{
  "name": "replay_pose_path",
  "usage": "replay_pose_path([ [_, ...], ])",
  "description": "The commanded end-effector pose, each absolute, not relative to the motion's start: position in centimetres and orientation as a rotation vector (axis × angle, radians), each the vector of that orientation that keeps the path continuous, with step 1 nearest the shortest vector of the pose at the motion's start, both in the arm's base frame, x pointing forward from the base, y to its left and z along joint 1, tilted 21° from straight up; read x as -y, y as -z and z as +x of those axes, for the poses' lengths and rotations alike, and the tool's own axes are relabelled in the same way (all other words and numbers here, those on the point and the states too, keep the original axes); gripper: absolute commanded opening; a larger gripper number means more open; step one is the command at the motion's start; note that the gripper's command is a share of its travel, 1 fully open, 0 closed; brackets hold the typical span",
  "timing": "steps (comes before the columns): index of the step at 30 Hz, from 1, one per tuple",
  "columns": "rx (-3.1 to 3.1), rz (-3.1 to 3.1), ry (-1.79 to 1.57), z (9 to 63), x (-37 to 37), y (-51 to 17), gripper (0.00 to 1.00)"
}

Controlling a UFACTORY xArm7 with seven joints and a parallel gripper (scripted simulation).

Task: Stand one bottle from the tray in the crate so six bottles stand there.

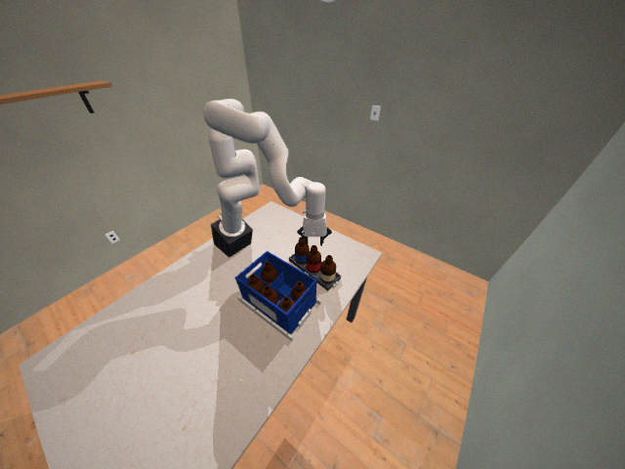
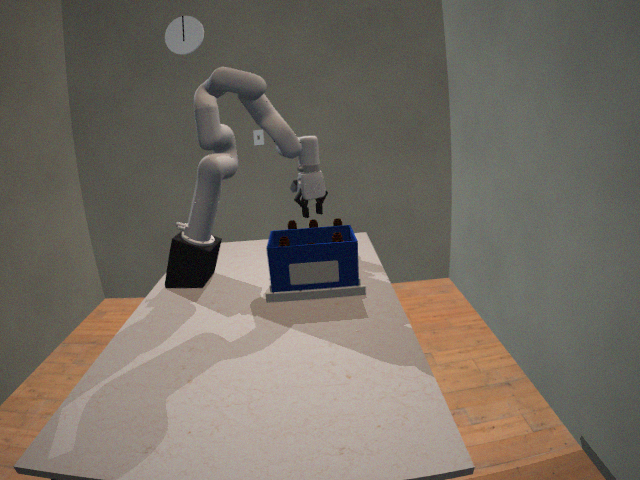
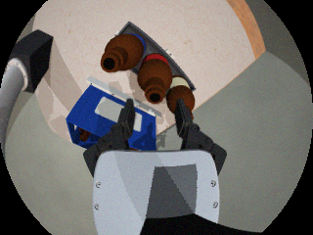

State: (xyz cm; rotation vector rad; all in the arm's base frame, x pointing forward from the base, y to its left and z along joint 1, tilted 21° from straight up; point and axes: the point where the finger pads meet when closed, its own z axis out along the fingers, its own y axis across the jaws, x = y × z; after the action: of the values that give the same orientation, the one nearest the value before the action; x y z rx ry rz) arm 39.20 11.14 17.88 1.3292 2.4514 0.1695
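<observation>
On the table (image 1: 151,383), crate (image 1: 262,303) holds seemingly five bottles, tray (image 1: 333,280) three; gripper (image 1: 313,239) parted, empty.

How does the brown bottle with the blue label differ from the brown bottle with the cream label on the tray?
The brown bottle with the blue label stands at the tray end nearest the arm's base. The brown bottle with the cream label stands at the far end. Both are upright on the dark tray.

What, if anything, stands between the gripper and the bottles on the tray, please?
Nothing visible does: the gripper hangs open above the three bottles, nearest the red-labelled bottle on the tray, with only air between.
</observation>
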Motion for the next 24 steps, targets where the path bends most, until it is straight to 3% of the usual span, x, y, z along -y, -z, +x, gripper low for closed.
replay_pose_path([
  [1, -2.449, 1.327, -0.173, 39.28, -11.20, -18.02, 0.65],
  [24, -2.449, 1.327, -0.172, 39.39, -11.18, -17.74, 0.65],
])
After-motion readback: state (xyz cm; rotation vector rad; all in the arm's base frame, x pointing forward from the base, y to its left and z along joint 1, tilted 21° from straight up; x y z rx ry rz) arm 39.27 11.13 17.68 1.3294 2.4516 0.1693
